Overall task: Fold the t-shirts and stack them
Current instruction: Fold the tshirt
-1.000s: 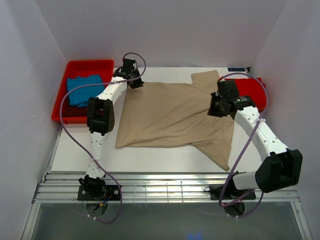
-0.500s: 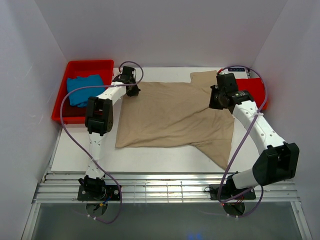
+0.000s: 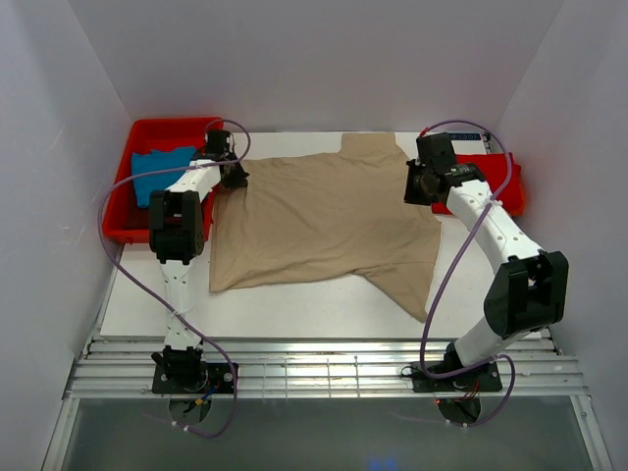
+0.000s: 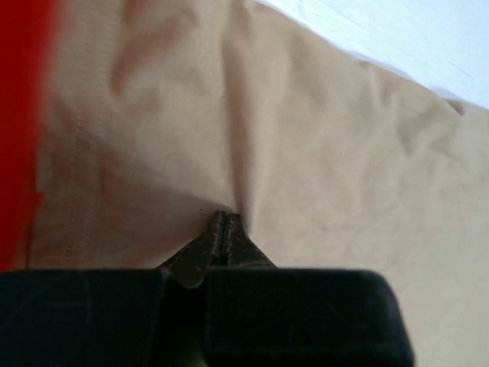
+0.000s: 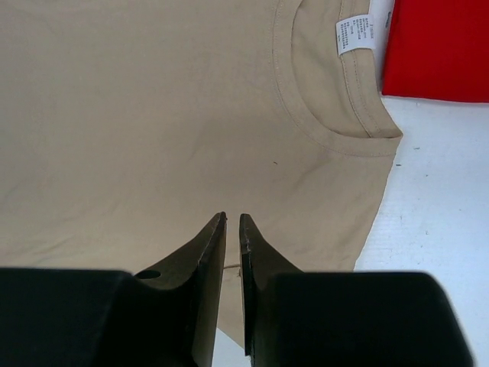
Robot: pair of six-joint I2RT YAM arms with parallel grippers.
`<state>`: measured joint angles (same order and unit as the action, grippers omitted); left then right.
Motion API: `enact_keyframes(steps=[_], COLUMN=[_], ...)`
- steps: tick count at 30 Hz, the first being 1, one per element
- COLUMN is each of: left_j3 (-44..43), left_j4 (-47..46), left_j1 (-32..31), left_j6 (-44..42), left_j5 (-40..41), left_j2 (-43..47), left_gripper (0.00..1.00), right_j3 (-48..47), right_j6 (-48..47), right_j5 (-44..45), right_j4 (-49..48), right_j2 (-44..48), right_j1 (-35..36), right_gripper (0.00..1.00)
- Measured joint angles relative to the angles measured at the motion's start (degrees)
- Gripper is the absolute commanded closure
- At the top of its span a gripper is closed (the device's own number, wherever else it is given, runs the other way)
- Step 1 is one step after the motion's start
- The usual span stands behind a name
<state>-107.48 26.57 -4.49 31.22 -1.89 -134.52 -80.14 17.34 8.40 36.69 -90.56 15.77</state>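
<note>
Tan t-shirt (image 3: 324,221) edge pinched by left gripper (image 4: 221,220) beside tray (image 3: 167,125); right gripper (image 5: 233,222) nearly closed, grip unclear.

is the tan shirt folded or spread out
Spread out: the tan shirt lies flat across the table, both sleeves sticking out to the sides and the neck opening showing.

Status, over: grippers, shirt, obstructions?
Left gripper shut on tan shirt. Right gripper nearly closed near collar, grip unclear. Shirt spread out, unfolded. Red tray close beside left gripper.
</note>
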Motion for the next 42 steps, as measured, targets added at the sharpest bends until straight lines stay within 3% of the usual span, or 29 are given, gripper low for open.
enact_keyframes(steps=[6, 11, 14, 21, 29, 35, 42], left_j3=[-3.4, -1.7, 1.2, 3.6, 12.5, 19.7, 22.0], left_j4=[-0.2, -2.4, -3.3, -4.3, -1.9, 1.6, 1.8], left_j1=[-2.4, -6.7, -10.9, -17.7, -16.1, -15.6, -15.6], left_j6=[-2.2, -4.3, -4.9, -4.2, -4.4, -3.9, -3.7], left_j5=[-5.4, -6.2, -5.2, -1.8, 9.4, 11.3, 12.9], left_j2=[-2.3, -1.2, 2.3, 11.7, 15.0, 14.9, 16.2], left_gripper=[1.0, 0.96, 0.87, 0.89, 0.99, 1.0, 1.0], right_j3=[0.0, 4.8, 10.4, 22.7, 27.4, 27.5, 27.4], right_j6=[0.0, 0.1, 0.2, 1.6, 3.1, 3.3, 3.3], right_j5=[-0.7, -2.9, -4.3, -6.4, -7.2, -7.1, -5.6], right_j4=[0.3, -0.7, -0.8, -2.5, -6.1, -9.4, -10.2], right_j2=[-0.1, 1.0, 2.4, 5.7, 5.5, 4.5, 0.5], right_j1=[0.0, 0.0, 0.5, 5.1, 6.2, 6.9, 6.9], right_gripper=[0.82, 0.7, 0.66, 0.65, 0.65, 0.65, 0.66])
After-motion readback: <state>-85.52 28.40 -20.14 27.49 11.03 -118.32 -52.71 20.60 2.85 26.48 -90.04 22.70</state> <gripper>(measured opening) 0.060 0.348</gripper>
